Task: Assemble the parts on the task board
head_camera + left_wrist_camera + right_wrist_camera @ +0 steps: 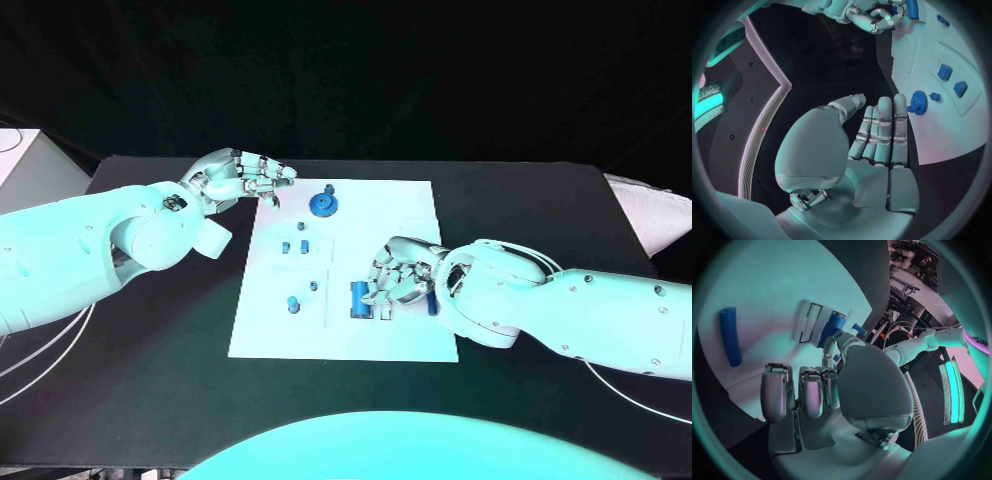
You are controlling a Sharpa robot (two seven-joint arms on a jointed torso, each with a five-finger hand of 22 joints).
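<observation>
Beneath the right hand (400, 280), whose fingers (807, 392) are curled downward over the near right part of the task board (397, 205), lie a blue bar (359, 299) and a smaller blue piece just beside it; whether the fingers actually pinch a part cannot be told. Just beyond the left hand's (238, 177) fingertips, which hover partly curled, close together and empty above the board's far left corner, stands a blue gear (325, 205). Two small blue blocks (296, 246) sit between the hands. The parts appear small, rigid, light and smooth, so they are best taken by opposite flat sides with a fingertip pinch.
</observation>
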